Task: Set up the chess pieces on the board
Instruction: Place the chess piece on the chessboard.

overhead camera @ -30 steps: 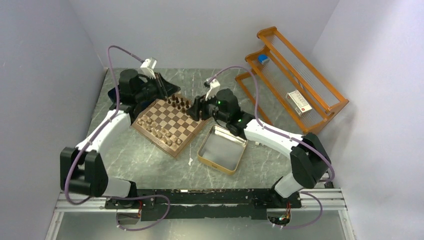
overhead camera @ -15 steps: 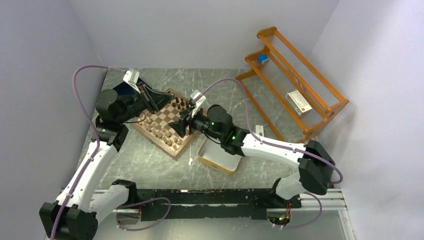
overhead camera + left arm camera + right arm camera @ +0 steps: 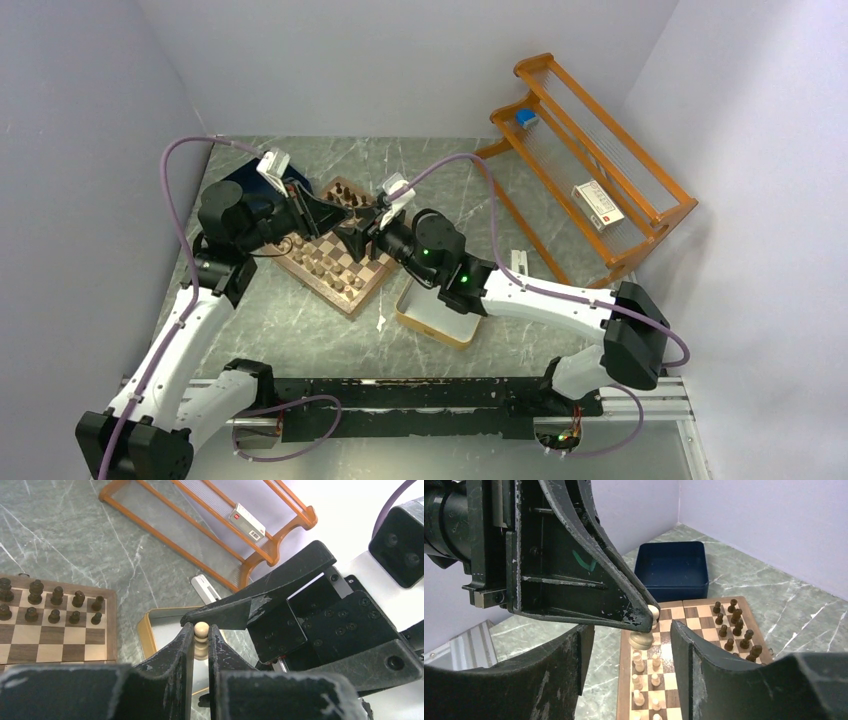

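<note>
Handover geometry is what the coming move turns on. The left gripper (image 3: 201, 628) is clamped on a pale pawn (image 3: 201, 641), pinching it near the head and collar, so its lower body and base show clear of the fingertips. The right gripper (image 3: 630, 627) faces it head-on with its jaws apart, one finger on each side of the pawn and neither touching it. The pawn thus lies straight ahead of the right gripper, between its fingertips, and both arms are equally near.

In the right wrist view the pawn's long axis leans a little, with the head uppermost against the left fingertip and the wide base hanging below. The free base is, I judge, the part the right jaws should close on.

The pawn hangs in the air above the right side of the board (image 3: 112, 625), touching no square. It is a small turned piece of light, smooth wood with a round head, a narrow neck and a flared foot.

Dark pieces (image 3: 50, 607) stand in two rows along one end of the board, and pale pieces (image 3: 646, 672) stand at the other.
</note>
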Available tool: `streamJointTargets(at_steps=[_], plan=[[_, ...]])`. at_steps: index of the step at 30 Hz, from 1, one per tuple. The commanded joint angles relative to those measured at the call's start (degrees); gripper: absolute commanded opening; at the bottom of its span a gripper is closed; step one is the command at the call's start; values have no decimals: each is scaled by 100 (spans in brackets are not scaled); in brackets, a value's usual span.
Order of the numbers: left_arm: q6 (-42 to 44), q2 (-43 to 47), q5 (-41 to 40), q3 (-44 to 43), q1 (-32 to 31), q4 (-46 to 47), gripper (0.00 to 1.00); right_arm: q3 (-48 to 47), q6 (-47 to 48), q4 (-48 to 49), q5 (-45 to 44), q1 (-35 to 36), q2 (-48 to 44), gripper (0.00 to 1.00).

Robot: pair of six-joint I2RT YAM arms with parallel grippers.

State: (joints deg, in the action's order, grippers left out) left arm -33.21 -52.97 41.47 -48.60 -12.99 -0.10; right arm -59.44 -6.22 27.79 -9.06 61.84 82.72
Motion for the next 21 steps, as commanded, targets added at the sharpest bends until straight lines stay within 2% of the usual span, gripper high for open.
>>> streamJointTargets(at_steps=[1, 6, 12, 21], plan=[[-6, 113, 309, 44, -79, -94, 13, -279, 349, 157, -356, 23, 139, 58], [68, 112, 344, -64, -128, -386, 15, -70, 720, 356, -44, 21, 59, 40], [905, 38, 582, -402, -154, -1336, 16, 175, 1948, 96, 861, -54, -230, 24], [1551, -14, 1077, -430, -186, -1931, 16, 253, 3333, -782, 2071, -168, -475, 9]])
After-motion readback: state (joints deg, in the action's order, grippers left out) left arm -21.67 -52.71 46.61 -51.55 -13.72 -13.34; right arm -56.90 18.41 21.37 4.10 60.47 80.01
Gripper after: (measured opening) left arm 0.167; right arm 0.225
